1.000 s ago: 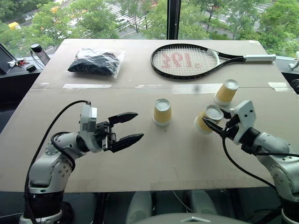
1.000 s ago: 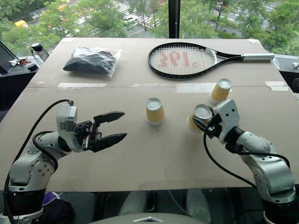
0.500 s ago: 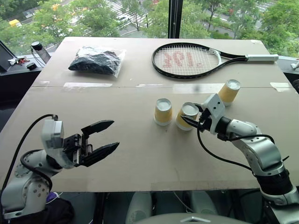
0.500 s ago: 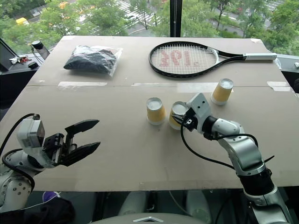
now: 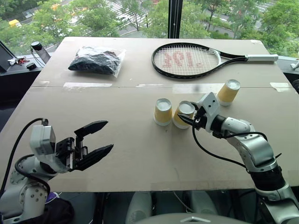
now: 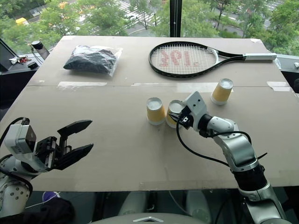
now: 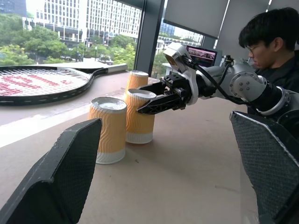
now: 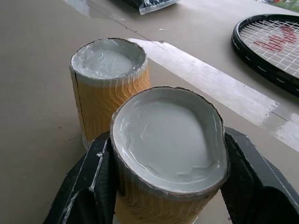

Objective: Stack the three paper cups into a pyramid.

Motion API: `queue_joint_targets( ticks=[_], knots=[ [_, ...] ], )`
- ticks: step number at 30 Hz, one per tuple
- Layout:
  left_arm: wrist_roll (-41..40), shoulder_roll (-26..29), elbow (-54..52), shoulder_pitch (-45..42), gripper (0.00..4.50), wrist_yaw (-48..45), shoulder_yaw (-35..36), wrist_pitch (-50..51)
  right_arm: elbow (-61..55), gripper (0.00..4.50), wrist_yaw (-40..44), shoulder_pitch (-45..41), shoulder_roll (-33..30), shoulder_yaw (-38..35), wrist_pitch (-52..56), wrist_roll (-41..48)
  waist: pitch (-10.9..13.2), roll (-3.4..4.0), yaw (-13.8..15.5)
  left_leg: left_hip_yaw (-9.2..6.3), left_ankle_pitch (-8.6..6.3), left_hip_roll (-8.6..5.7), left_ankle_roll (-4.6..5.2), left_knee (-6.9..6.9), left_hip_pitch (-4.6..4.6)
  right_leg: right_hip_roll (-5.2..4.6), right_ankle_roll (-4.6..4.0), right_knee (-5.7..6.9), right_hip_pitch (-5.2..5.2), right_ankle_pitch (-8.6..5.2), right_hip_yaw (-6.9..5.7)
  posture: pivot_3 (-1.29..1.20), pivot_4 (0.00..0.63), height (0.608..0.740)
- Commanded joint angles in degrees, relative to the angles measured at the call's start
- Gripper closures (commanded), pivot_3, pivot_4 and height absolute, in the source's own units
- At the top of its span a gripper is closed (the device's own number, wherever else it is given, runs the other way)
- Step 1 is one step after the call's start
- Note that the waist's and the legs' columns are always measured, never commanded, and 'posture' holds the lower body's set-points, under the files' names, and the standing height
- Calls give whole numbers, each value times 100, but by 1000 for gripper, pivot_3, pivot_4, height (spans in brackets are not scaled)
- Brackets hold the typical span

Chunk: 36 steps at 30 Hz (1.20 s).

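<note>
Paper cup [image 5: 183,115] squeezed in right gripper [image 5: 185,120] beside upside-down cup [image 5: 163,111]; left gripper [image 5: 99,138] agape.

R fingers [image 7: 148,103] on middle cup [image 7: 139,116], beside front cup [image 7: 108,129]; third cup [image 7: 136,80] behind.
</note>
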Motion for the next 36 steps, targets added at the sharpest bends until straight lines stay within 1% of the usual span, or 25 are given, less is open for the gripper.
queue_joint_targets(
  ticks=[1, 2, 4, 5, 6, 7, 8, 11, 14, 17, 19, 22, 26, 30, 36],
  knots=[
    [-164, 56, -135, 64, 0, -5, 139, -5, 21, 2293, 119, -109, -16, 99, -246, -149, 0, 0, -3, 0, 0, 0, 0, 0, 0, 0, 0, 0, 0, 0, 0, 0, 150, 740],
    [-179, 65, -142, 84, 0, 6, 140, 27, 61, 2293, 155, -115, -21, 124, -277, -173, 0, 0, -2, 0, 0, 0, 0, 0, 0, 0, 0, 0, 0, 0, 0, 0, 150, 740],
    [-210, 74, -160, 116, 0, 23, 140, 74, 169, 1286, 215, -149, -30, 178, -389, -268, -1, -2, -4, 0, 0, 0, 0, 0, 1, 0, 0, 0, 0, 0, 0, 0, 150, 740],
    [-222, 77, -169, 124, 0, 31, 140, 84, 197, 1075, 242, -166, -34, 191, -434, -297, -1, -2, -5, 0, 0, 0, 0, 0, 1, 0, 0, 0, 0, 0, 0, 0, 150, 740],
    [-231, 76, -175, 127, 0, 41, 140, 89, 209, 640, 263, -180, -30, 192, -469, -315, -1, -2, -5, 0, 0, 0, 0, 0, 1, 0, 0, 1, 0, 0, 0, 0, 150, 740],
    [-249, 70, -194, 134, 0, 59, 141, 102, 110, 95, 268, -203, -68, 122, -483, -320, -1, -1, -4, 0, 0, 0, 0, 0, 1, 0, 0, 0, 0, 0, -1, 0, 150, 740],
    [-278, 64, -215, 137, 0, 77, 144, 125, -13, 23, 287, -227, -108, 23, -470, -289, -1, -1, -3, 0, 0, 0, 0, 0, 1, 0, 0, 0, 0, 0, 0, 0, 150, 740],
    [-381, 30, -263, 123, 0, 180, 167, 203, -555, 23, 381, -377, -203, -526, -17, 263, 0, 0, 4, -1, 0, 0, 0, 2, -4, -1, 0, 0, -2, 0, -2, 0, 150, 740],
    [-379, -71, -294, 35, 0, 351, 181, 83, -828, 23, 370, -657, -305, -992, 484, 750, -1, -1, 2, -5, 0, 0, 0, 4, -6, -6, 1, 1, -2, 1, -6, 0, 150, 740],
    [-383, -264, -342, -158, 0, 415, 174, -186, -705, 23, 293, -1181, -559, -1637, 795, 1096, 0, -1, 4, -8, -1, 0, 1, 4, -5, -10, 0, 1, 0, 1, -10, 0, 150, 740],
    [-413, -398, -365, -224, 0, 437, 160, -297, -286, 23, 152, -1346, -725, -1782, 701, 898, -1, -1, 8, -9, -1, -2, 1, 5, -7, -11, 0, 1, 0, 1, -12, 0, 150, 740],
    [-415, -466, -384, -213, 0, 456, 100, -294, 630, 23, -176, -1366, -953, -1633, 117, 147, -7, -11, 7, -9, 0, -5, 1, 5, -8, -10, 0, -2, 1, 1, -13, 0, 150, 740],
    [-485, -432, -394, -163, 0, 517, 76, -147, 1778, 23, -510, -1418, -898, -1510, -541, -430, -2, -3, -1, -3, 0, -7, 1, 5, -9, -9, 0, 0, -1, 1, -8, 0, 150, 740],
    [-602, -431, -412, -41, 0, 360, 100, -96, 2729, 23, -884, -1600, -601, -1631, -865, -582, -1, -2, -34, 2, 1, -4, 0, 5, -10, -4, 1, 1, -6, 1, -3, 0, 150, 740],
    [-679, -445, -506, 145, 0, 284, 110, -91, 3237, 23, -1297, -1724, -398, -1824, -949, -633, -1, -1, -23, 2, 1, -3, -1, 5, -15, -5, 1, 3, -10, 1, -2, 0, 150, 740]
  ],
)
